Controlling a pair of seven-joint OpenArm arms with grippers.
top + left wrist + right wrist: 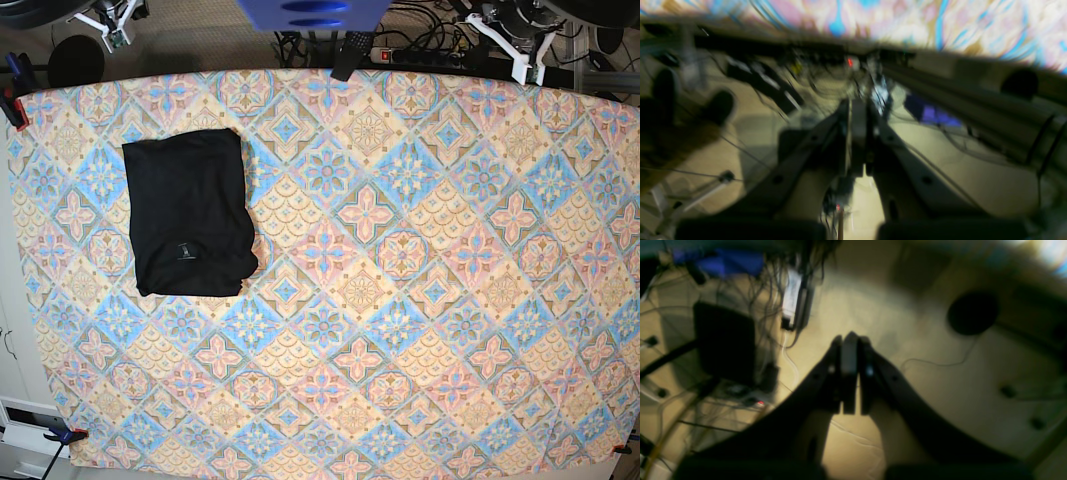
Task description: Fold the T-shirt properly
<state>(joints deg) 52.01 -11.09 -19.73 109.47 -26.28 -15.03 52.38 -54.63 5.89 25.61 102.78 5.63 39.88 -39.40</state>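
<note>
Both pincers are pressed fully closed on nothing: the left pincer (858, 133) and the right pincer (850, 373) hang over the floor off the table (420, 300). The folded T-shirt (188, 213) lies near the table's far left corner.

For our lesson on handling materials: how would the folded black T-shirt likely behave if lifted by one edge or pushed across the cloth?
The T-shirt is probably floppy: its edges look soft and slightly uneven. Lifted by one edge, its folds would likely fall open. Pushed, it would probably bunch against the patterned tablecloth, not slide.
</note>
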